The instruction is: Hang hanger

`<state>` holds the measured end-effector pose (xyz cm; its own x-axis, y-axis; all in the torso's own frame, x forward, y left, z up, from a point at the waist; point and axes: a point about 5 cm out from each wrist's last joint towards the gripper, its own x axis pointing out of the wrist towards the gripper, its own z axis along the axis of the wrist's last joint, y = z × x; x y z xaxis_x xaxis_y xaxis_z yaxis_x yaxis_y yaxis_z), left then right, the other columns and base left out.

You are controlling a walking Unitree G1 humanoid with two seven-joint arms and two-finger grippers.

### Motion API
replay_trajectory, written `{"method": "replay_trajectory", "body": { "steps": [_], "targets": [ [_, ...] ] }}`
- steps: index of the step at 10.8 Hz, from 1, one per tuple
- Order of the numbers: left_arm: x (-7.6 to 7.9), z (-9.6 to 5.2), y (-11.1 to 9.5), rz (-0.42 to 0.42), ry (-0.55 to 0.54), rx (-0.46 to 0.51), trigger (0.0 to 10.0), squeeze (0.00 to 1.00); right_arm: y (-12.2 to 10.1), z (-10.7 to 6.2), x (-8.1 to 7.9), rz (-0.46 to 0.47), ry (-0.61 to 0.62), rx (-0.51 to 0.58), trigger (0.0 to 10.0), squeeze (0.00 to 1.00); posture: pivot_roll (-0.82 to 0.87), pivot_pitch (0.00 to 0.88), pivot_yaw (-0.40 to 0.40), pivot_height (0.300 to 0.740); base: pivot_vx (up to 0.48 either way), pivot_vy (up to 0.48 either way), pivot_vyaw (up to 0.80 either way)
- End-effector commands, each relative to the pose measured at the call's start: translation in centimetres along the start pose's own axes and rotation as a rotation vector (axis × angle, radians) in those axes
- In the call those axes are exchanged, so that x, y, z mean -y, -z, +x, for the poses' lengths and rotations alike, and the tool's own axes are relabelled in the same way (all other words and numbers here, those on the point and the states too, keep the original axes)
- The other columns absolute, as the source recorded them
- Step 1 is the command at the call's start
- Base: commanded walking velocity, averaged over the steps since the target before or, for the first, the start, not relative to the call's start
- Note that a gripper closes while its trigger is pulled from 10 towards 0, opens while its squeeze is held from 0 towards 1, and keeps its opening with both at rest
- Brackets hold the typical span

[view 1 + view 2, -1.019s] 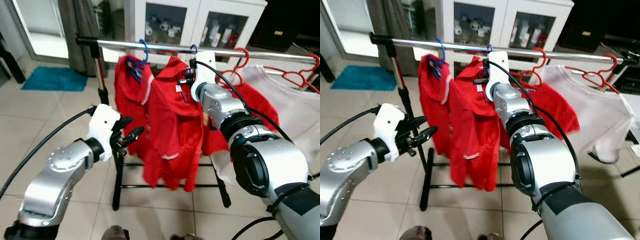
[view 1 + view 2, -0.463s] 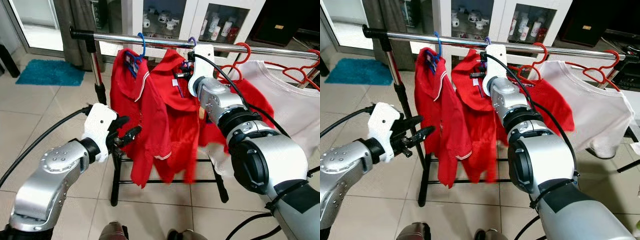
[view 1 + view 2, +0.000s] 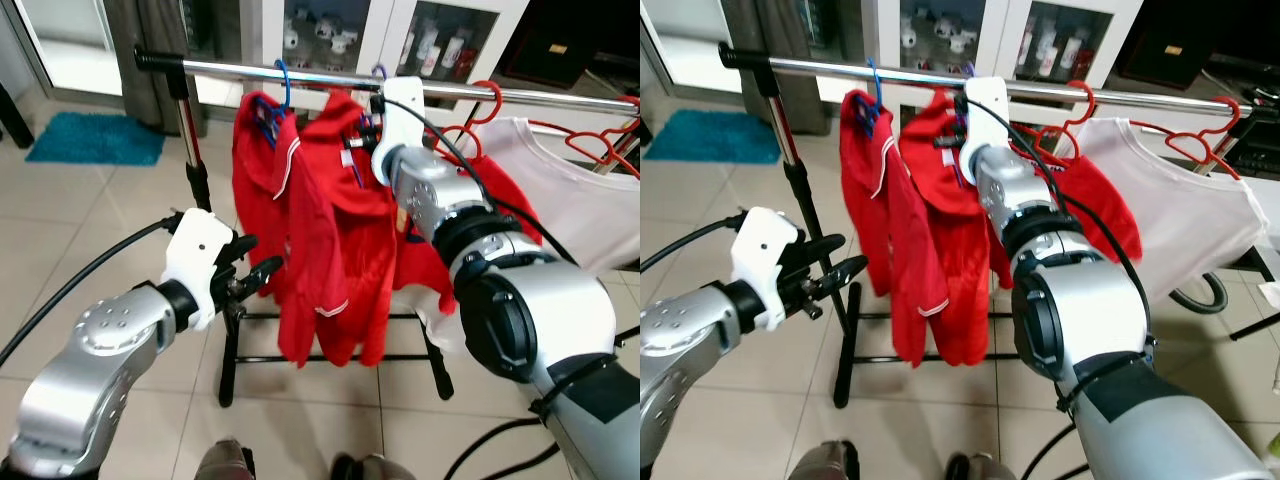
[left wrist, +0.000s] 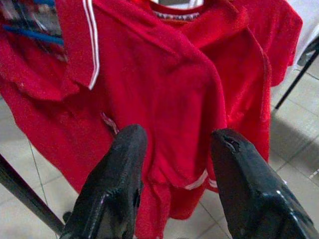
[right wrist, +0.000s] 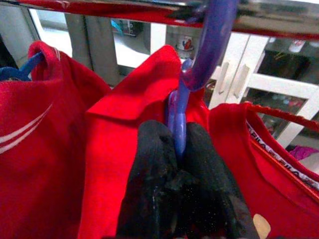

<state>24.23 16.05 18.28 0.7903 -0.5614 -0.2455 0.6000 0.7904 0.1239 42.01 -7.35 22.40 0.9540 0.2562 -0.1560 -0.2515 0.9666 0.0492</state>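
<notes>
At the rail, upper centre of the frame: hook over rail, grip not yet released.

The right gripper (image 5: 178, 164) has its fingers (image 5: 149, 149) pinched on the neck of the purple hanger (image 5: 185, 99), whose hook curves over the rail (image 3: 480, 96), so the red shirt (image 3: 345, 240) hangs between its neighbours. At lower left, the left gripper (image 4: 172, 164) is spread wide and empty beside the shirt's hem, probably ready to steady the cloth.
</notes>
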Motion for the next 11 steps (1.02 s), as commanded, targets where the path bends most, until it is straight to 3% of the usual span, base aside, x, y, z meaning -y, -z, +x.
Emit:
{"method": "replay_trajectory", "body": {
  "steps": [1,5,8,9,11],
  "targets": [
    [0.3,-0.4,-0.2,-0.001,0.009,-0.001,10.0,0.00,-1.1,0.0,-0.1,0.013,0.008,0.024,10.0,0.00,0.16,0.177,-0.133,0.740,0.000,0.000,0.00],
    [0.0,-1.6,-1.8,0.003,-0.046,0.049,10.0,0.00,-2.0,0.1,-0.3,0.015,0.018,0.039,10.0,0.00,0.17,0.230,-0.134,0.740,0.000,0.000,0.00],
    [-0.1,-1.4,-1.9,-0.002,-0.036,0.050,10.0,0.00,-2.5,0.0,-0.4,0.029,-0.006,0.046,10.0,0.00,0.14,0.213,-0.127,0.740,0.000,0.000,0.00],
    [0.3,-1.1,-1.9,-0.049,-0.005,0.066,10.0,0.00,-2.3,0.0,0.0,0.049,-0.038,0.044,10.0,1.00,0.12,0.190,-0.119,0.740,0.000,0.000,0.00],
    [0.1,-0.3,-1.6,-0.060,-0.019,0.073,10.0,0.00,-3.5,-0.2,0.6,0.049,-0.083,0.108,10.0,1.00,0.09,0.152,-0.104,0.740,0.000,0.000,0.00]
  ]
}}
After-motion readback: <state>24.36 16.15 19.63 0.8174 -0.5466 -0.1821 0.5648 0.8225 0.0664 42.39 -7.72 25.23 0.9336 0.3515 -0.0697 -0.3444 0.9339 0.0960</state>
